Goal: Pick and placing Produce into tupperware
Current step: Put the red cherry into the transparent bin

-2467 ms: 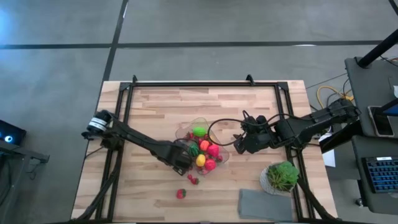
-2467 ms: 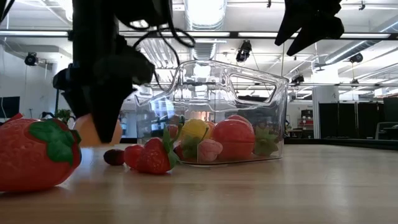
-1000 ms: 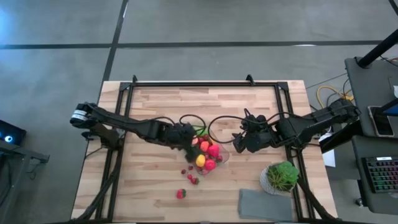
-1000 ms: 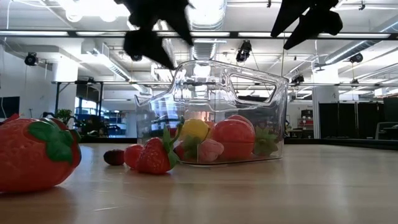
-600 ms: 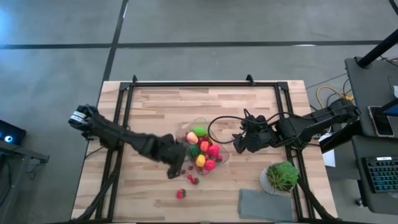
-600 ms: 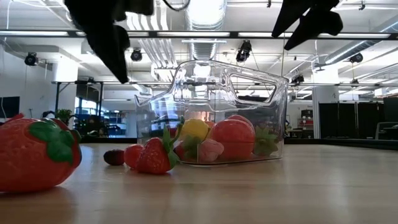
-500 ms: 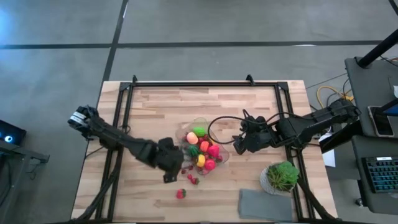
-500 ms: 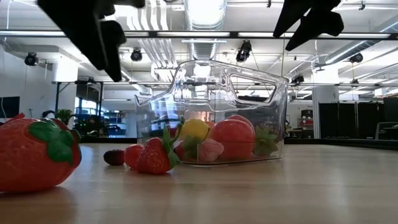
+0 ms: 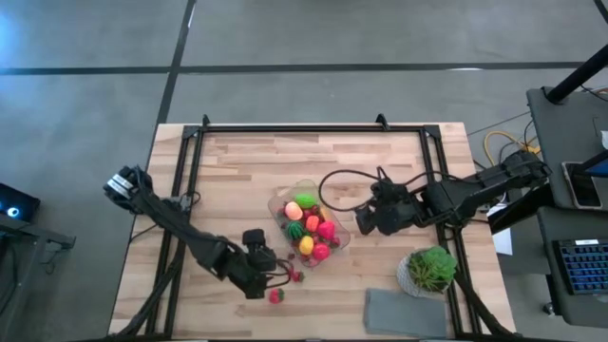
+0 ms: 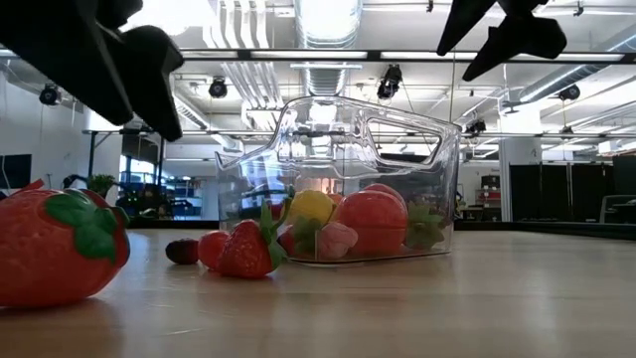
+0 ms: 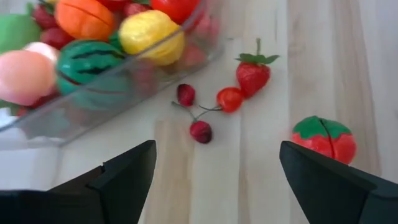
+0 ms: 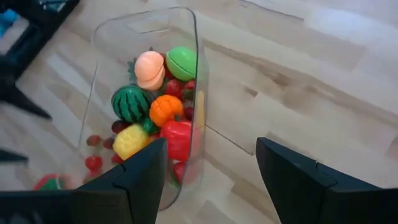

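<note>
Reaching for loose produce left outside the tupperware.

Clear tupperware (image 9: 309, 228) mid-bench, already heaped with melon, lemon, orange and pink pieces. Right end effector (image 9: 364, 221) parked just beside the tupperware, half open, empty. Left end effector (image 9: 269, 277) hovering near the tupperware's front corner, spread wide, empty, aimed at the strays. Likely next: lowering over one piece, closing, carrying it over the rim. Beside the tupperware, largest first: halved red tomato (image 11: 323, 138), strawberry (image 11: 253, 71), cherries (image 11: 201, 131).
</note>
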You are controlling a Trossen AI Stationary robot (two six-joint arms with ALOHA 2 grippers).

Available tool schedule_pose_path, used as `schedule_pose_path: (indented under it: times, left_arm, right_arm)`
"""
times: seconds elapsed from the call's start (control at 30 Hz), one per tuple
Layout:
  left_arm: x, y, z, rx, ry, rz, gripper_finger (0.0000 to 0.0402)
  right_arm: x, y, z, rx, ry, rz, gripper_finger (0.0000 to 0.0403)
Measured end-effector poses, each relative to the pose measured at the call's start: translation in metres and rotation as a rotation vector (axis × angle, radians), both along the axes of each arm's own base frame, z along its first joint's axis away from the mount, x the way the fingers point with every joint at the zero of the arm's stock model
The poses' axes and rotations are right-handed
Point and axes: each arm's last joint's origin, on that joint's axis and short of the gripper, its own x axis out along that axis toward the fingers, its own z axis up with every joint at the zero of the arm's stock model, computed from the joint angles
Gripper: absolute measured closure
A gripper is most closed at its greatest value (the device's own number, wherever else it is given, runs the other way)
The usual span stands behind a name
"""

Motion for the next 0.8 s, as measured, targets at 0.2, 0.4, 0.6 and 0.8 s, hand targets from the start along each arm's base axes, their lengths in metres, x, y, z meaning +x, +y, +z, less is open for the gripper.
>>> schedule_pose_path:
  times: [0.2, 0.4, 0.6, 0.8]
  left_arm:
    - [-0.002, -0.004, -0.021, -0.062, -0.046, 0.045, 0.0075]
    - [-0.002, -0.001, -0.026, -0.094, -0.07, 0.136, 0.0075]
    - [0.007, 0.003, -0.041, -0.113, -0.084, 0.158, 0.0075]
    - [0.019, 0.001, -0.065, -0.118, -0.06, 0.164, 0.0075]
  right_arm:
    - [0.0, 0.001, 0.001, 0.073, -0.028, -0.065, 0.0165]
    - [0.001, 0.001, 0.026, 0.057, -0.099, -0.047, 0.0165]
    - [-0.016, -0.009, 0.058, -0.202, -0.006, 0.063, 0.0165]
    - [-0.041, -0.018, 0.054, -0.297, 0.248, 0.102, 0.0165]
